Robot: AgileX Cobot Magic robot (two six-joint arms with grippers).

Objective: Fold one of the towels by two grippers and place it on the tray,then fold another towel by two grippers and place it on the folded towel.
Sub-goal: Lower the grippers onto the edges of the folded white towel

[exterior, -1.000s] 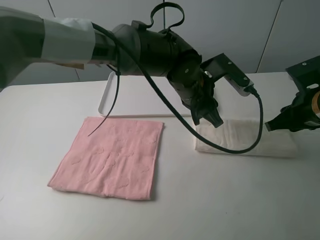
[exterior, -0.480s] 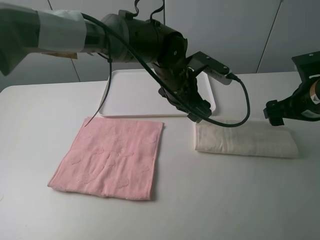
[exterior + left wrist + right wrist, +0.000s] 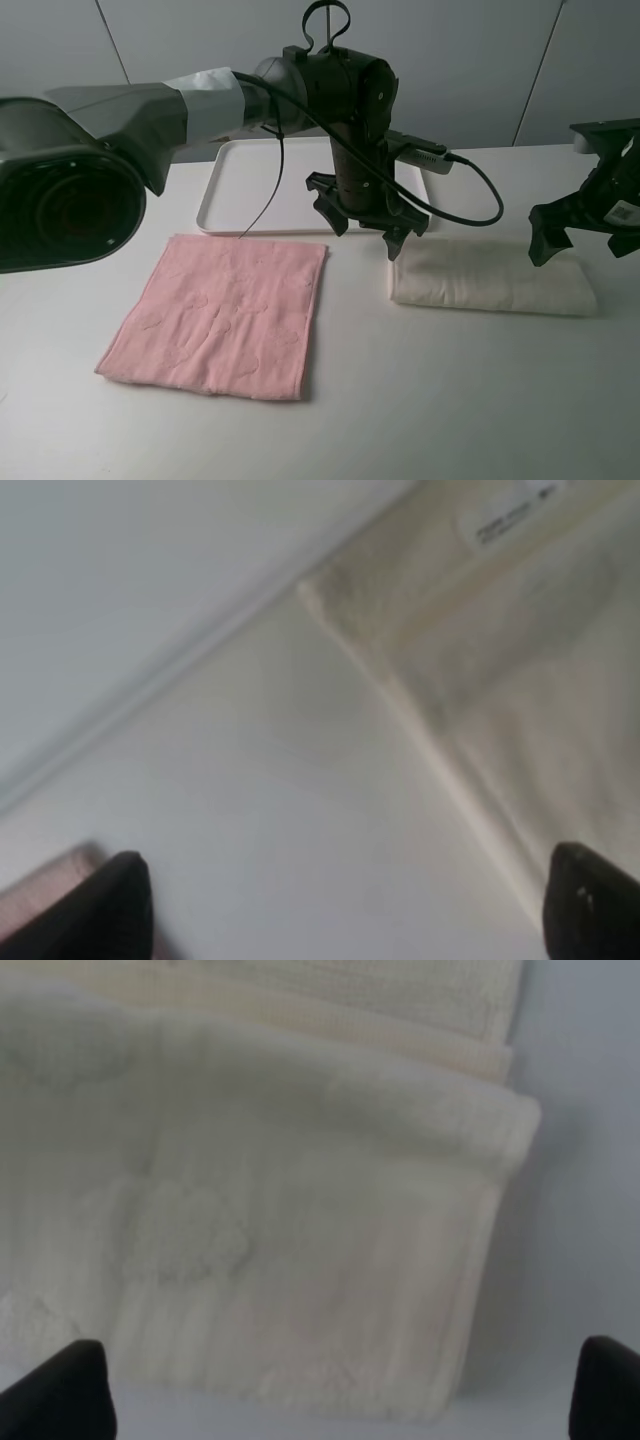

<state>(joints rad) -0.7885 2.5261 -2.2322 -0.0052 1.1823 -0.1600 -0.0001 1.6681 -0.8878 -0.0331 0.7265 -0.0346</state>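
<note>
L end effector turned; white towel cropped

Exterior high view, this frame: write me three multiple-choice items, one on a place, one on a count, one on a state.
1. Where does the folded cream terry towel lie?
A. hanging off the table's edge
B. on the white table, right of the flat pink square towel
C. on top of the pink towel

2. How many towels are in view?
A. one
B. two
C. three

3. How is the left hand?
A. open, holding nothing
B. shut on the cream towel
C. shut on the pink towel

Answers: 1 B, it rests flat on the table, apart from the pink one. 2 B, one pink and one cream. 3 A, its jaws stand wide apart above the cream towel's near end.
</note>
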